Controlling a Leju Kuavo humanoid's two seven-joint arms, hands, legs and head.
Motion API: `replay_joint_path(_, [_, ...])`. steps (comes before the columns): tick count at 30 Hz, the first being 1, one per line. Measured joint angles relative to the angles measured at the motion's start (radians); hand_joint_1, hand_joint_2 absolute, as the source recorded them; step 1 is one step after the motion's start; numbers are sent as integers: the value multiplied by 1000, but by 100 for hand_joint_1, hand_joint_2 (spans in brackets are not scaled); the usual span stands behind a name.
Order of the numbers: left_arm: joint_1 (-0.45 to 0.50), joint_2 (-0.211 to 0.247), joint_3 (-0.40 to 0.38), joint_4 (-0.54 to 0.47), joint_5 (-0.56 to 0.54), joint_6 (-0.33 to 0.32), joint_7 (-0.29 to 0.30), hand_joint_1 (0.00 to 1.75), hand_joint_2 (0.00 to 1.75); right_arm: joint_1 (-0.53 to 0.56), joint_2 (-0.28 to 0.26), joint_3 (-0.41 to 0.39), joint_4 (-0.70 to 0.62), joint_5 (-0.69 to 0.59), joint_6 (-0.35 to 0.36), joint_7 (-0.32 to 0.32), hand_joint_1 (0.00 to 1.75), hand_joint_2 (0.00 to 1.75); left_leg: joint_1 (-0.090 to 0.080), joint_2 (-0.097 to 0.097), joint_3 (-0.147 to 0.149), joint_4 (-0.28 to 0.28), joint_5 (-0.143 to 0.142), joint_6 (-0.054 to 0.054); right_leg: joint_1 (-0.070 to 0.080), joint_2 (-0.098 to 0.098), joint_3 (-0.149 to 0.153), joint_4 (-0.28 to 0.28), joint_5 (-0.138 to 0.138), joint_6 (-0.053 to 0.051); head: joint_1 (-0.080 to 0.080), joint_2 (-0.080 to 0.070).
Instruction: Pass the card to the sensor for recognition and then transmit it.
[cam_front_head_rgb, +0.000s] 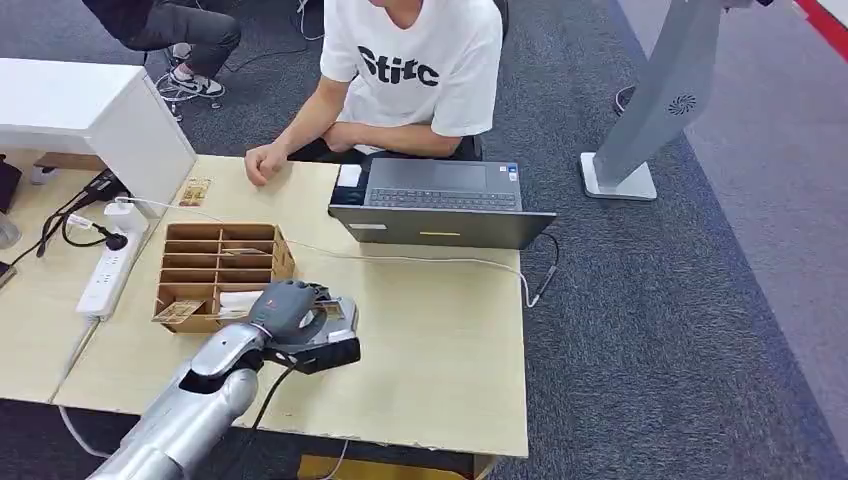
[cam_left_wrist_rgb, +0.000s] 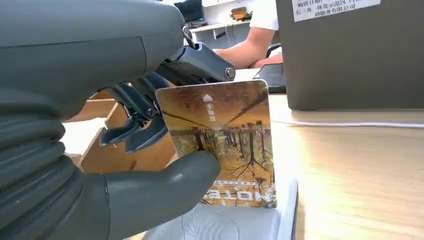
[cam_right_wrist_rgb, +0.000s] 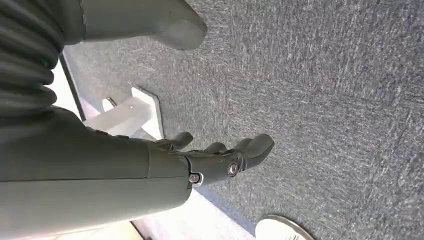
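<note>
Left hand (cam_left_wrist_rgb: 125, 150) pinches card (cam_left_wrist_rgb: 222, 142) between thumb and darker fingers; card upright, lower edge just above sensor (cam_left_wrist_rgb: 225, 222). Wooden organizer (cam_front_head_rgb: 220, 265) just left of sensor, power strip (cam_front_head_rgb: 105, 275) further left. Laptop (cam_front_head_rgb: 440, 205) beyond sensor, person behind it. Right hand (cam_right_wrist_rgb: 220, 160) hangs over carpet, fingers apart, holding nothing.

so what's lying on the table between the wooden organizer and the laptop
In the head view, a thin white cable runs across the bare tabletop between the wooden organizer and the laptop; nothing else lies there.
</note>
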Motion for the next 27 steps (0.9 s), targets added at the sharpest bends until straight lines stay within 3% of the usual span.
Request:
replay_joint_path(17, [-3, 11, 13, 13, 15, 32, 2, 175, 175, 1, 0, 0, 0, 10, 0, 0, 0, 175, 0, 0, 1, 0, 1, 0, 0, 0, 1, 0, 0, 0, 0, 0])
replay_joint_path(27, [-116, 114, 175, -209, 111, 23, 34, 175, 175, 2, 0, -12, 0, 21, 0, -2, 0, 175, 1, 0, 0, 0, 2, 0, 1, 0, 0, 0, 0, 0, 0, 0])
